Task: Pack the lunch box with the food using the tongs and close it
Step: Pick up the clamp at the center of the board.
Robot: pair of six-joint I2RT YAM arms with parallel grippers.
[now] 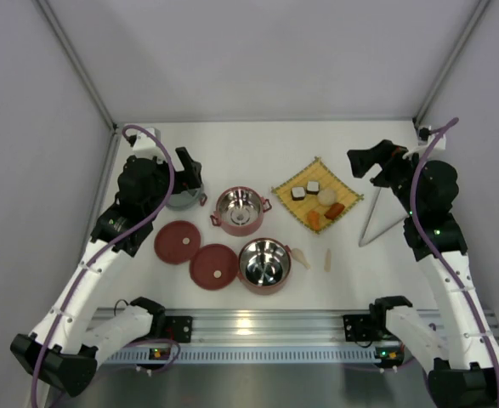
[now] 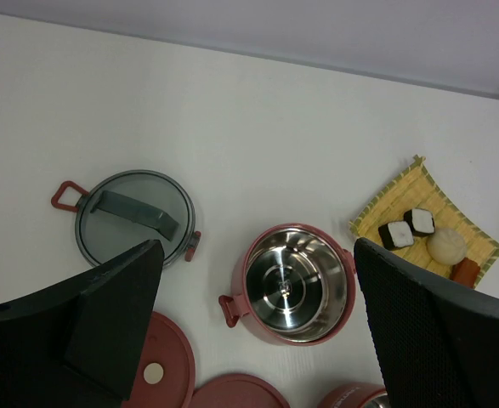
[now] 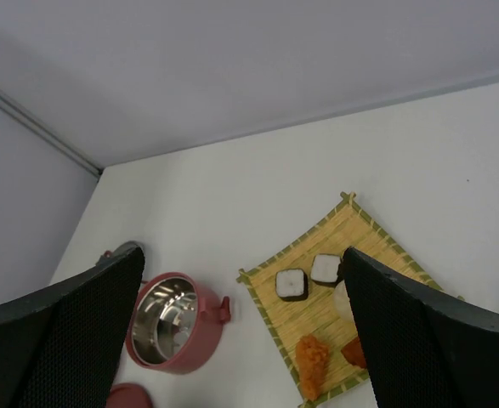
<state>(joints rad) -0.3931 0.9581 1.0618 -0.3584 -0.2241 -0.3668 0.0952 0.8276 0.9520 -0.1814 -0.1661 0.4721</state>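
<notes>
1. Lunch box bowls, two: far bowl [image 1: 238,208], near bowl [image 1: 264,263], mid-table, uncovered.
2. Maroon lids [image 1: 214,266], two, left of near bowl.
3. Food, five pieces on mat [image 1: 319,170]: two rolls [image 1: 298,193], one pale round [image 1: 326,197], two orange slabs [image 1: 314,219].
4. Tongs [image 1: 375,217], one, right of mat.
5. Left gripper [image 1: 189,174], right gripper [image 1: 370,161]: fingers wide, empty.

You have two bowls [image 1: 239,208] [image 1: 264,263], two maroon lids [image 1: 178,241] [image 1: 214,266], one grey lid [image 2: 130,217], one mat [image 1: 321,172], two rolls [image 1: 298,193] [image 1: 313,186], one pale piece [image 1: 326,197], two orange pieces [image 1: 314,219] [image 1: 338,208], one tongs [image 1: 374,219], one spoon [image 1: 300,257], one stick [image 1: 328,259].
</notes>
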